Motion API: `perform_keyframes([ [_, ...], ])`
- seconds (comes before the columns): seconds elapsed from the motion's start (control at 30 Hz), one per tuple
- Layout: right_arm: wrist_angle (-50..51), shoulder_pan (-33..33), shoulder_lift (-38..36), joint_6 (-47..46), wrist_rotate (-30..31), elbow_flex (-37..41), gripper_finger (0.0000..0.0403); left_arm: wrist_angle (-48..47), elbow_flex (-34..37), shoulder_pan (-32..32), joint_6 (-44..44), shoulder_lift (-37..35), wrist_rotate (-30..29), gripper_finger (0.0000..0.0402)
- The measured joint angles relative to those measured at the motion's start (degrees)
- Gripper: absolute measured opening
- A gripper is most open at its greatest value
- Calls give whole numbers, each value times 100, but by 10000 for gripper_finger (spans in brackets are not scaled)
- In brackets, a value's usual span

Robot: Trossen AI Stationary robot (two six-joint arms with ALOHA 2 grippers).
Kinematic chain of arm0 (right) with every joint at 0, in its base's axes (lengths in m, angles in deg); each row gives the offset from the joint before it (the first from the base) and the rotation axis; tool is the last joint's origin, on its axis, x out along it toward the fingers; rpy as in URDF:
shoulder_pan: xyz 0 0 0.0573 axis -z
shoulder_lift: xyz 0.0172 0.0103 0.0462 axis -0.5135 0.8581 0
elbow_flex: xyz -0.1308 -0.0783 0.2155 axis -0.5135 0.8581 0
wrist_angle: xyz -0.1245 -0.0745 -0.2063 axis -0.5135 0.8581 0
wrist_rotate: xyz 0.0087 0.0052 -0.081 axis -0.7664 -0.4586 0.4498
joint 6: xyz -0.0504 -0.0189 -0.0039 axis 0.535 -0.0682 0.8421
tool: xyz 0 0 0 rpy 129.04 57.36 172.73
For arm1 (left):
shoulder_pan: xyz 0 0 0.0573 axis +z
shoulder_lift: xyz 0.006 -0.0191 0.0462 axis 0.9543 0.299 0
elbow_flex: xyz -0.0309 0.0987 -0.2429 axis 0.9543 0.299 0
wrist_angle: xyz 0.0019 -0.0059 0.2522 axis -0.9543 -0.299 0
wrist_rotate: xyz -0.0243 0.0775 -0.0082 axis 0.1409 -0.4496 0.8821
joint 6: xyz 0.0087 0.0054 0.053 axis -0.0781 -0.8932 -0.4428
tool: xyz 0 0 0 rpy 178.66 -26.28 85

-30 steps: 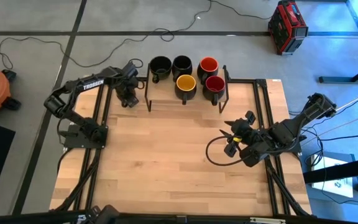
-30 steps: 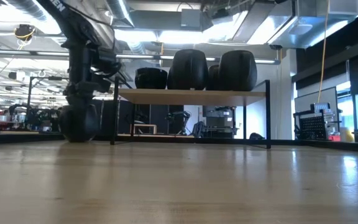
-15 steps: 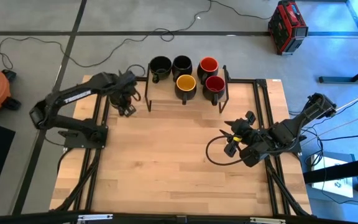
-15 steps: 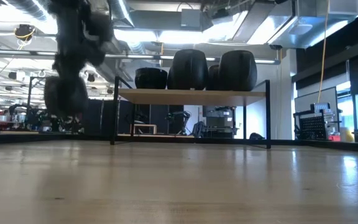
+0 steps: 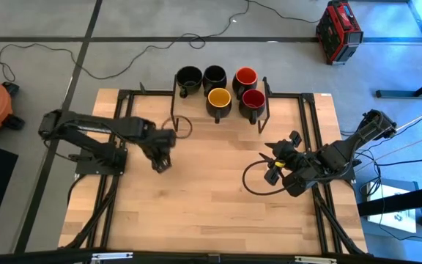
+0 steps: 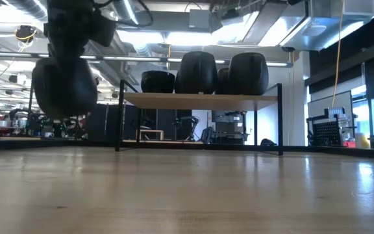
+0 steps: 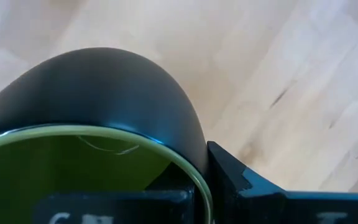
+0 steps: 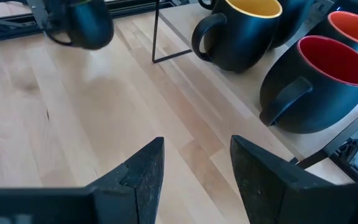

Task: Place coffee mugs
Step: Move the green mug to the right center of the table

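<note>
The left gripper (image 5: 161, 158) clamps the green-lined mug (image 7: 92, 149), lifted above the table (image 5: 211, 198). Five more mugs (image 5: 218, 99) stand on the far rack (image 5: 174, 110). The right gripper (image 8: 194, 168), parked right, gapes empty.

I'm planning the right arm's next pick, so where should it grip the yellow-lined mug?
Probably the rim wall of the yellow-lined mug, coming straight down from above: it stands upright with its mouth open. Pinch at its front side, which faces bare table; the dark red mug crowds one flank. The right gripper is open.
</note>
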Motion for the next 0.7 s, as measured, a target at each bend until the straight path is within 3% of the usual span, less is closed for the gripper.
perform_keyframes([
  [0.3,98,0,0,-53,-101,0,174,684,-35,-409,233,1212,63,14],
  [0.7,109,0,0,-197,-375,0,174,1127,-1354,-405,253,2619,101,14],
])
